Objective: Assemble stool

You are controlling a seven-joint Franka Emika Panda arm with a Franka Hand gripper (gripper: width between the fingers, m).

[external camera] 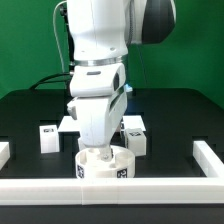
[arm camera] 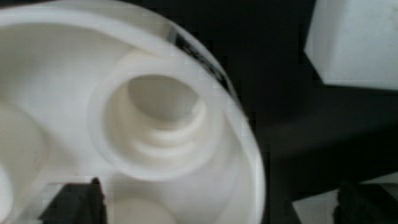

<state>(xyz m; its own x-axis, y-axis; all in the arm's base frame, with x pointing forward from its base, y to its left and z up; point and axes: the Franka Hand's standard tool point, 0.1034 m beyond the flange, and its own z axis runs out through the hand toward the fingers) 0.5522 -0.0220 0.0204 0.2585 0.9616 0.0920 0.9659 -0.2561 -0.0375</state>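
Note:
The round white seat (external camera: 103, 168) lies at the table's front, against the front rail. My gripper (external camera: 100, 150) is right above it, fingertips down at its top. In the wrist view the seat (arm camera: 107, 60) fills the left and middle of the frame, hollow side up, with a round socket (arm camera: 160, 112) in it. My gripper (arm camera: 226, 205) is open: one fingertip (arm camera: 75, 200) is over the seat's inside, the other (arm camera: 377, 205) is outside the rim, not touching it. One leg block (external camera: 45, 138) stands at the exterior view's left, another (external camera: 136, 141) at the right. A white block (arm camera: 352, 40) shows beside the seat.
Long white border rails run along the front (external camera: 150, 186), the left (external camera: 5, 152) and the right (external camera: 209, 154) of the black table. A white piece (external camera: 66, 124) lies behind the arm, mostly hidden. Cables hang at the back left.

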